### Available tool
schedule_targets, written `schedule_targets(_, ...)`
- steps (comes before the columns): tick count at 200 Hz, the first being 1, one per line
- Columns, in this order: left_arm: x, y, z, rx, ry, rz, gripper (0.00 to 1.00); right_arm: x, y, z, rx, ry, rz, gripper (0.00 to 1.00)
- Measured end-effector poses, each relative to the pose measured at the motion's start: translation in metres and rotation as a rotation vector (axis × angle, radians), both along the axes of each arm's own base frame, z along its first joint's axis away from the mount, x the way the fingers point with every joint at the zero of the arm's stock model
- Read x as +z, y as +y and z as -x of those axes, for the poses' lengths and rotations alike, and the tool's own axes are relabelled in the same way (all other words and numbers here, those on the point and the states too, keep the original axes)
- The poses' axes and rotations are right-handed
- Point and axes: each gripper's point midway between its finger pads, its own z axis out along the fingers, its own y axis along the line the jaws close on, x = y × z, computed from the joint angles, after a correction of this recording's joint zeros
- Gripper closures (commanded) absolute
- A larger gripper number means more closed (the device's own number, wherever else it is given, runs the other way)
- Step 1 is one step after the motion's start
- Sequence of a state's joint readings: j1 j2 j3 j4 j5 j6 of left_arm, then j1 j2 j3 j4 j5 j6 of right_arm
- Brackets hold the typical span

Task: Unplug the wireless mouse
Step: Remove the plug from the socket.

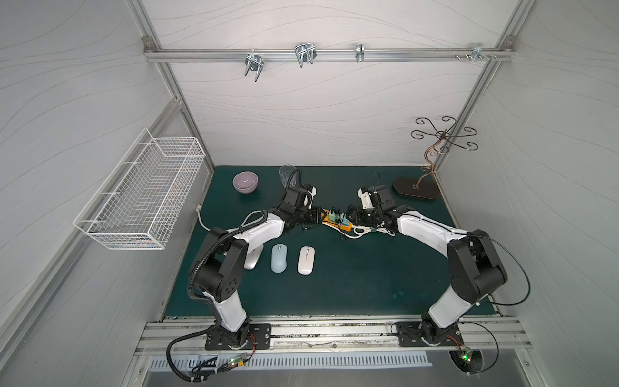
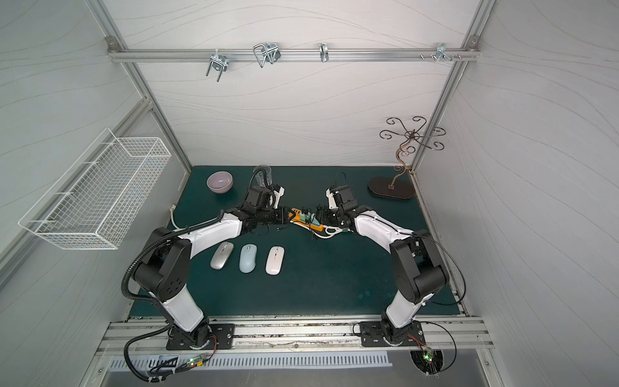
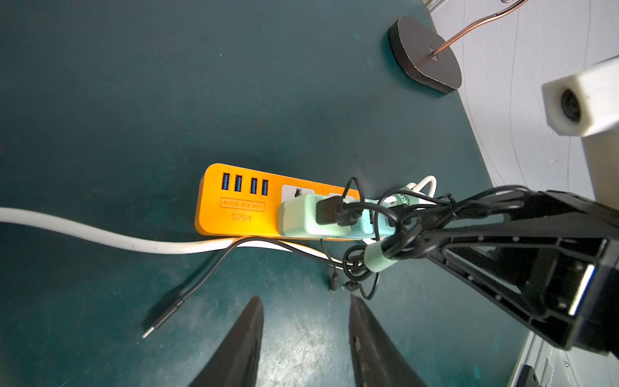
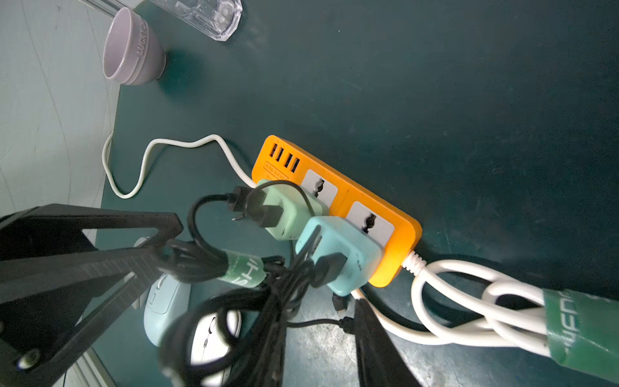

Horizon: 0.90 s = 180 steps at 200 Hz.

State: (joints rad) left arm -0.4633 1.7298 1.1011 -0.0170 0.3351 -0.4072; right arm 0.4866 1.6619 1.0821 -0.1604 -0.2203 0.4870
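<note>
The three wireless mice lie side by side on the dark green mat (image 2: 318, 284), on the robot's side of it: a silver mouse (image 2: 221, 255), a light blue mouse (image 2: 248, 258) in the middle and a white mouse (image 2: 275, 260). They are well apart from the plugs. Further back, between the two claws, lies a long orange power strip (image 3: 241, 207). A pale green plug block (image 3: 301, 217) and a light blue plug block (image 4: 338, 254) stick in it next to each other, and black plugs with thin black wires go into both. The wires gather in a black wire bundle (image 3: 402, 243) tied with a green strap (image 4: 243, 268). The right claw (image 3: 435, 231) is open by this bundle, just beside the blocks. The left claw (image 3: 304, 301) has its two fingers apart with only bare mat between them; its tips are near the bundle but not around it. One loose black wire end (image 3: 164, 318) lies flat on the mat. A thick white cord (image 3: 100, 234) comes out of one end of the strip, makes a coil tied with a dark green band (image 4: 582, 328), and runs along the strip toward the left wall. At the back stand a purple bowl (image 1: 245, 182) and a clear glass (image 1: 287, 174).
</note>
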Motion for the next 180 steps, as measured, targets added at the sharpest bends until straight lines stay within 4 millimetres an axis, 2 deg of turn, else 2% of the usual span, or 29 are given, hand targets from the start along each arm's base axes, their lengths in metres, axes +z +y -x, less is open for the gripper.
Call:
schedule_targets(97, -0.009, 0.000, 0.008, -0.008, 0.038, 0.011, 0.55, 0.003, 0.011, -0.007, 0.025, -0.063, 0.082, 0.62)
schedule_targets(130, -0.009, 0.000, 0.008, -0.008, 0.039, 0.012, 0.55, 0.004, 0.012, -0.006, 0.036, -0.075, 0.109, 0.50)
schedule_targets(148, -0.009, 0.000, 0.008, -0.008, 0.039, 0.011, 0.55, -0.003, 0.008, -0.002, 0.031, -0.074, 0.121, 0.48)
schedule_targets(180, -0.009, 0.000, 0.009, -0.009, 0.040, 0.012, 0.54, -0.021, -0.006, 0.017, 0.045, -0.058, 0.156, 0.48)
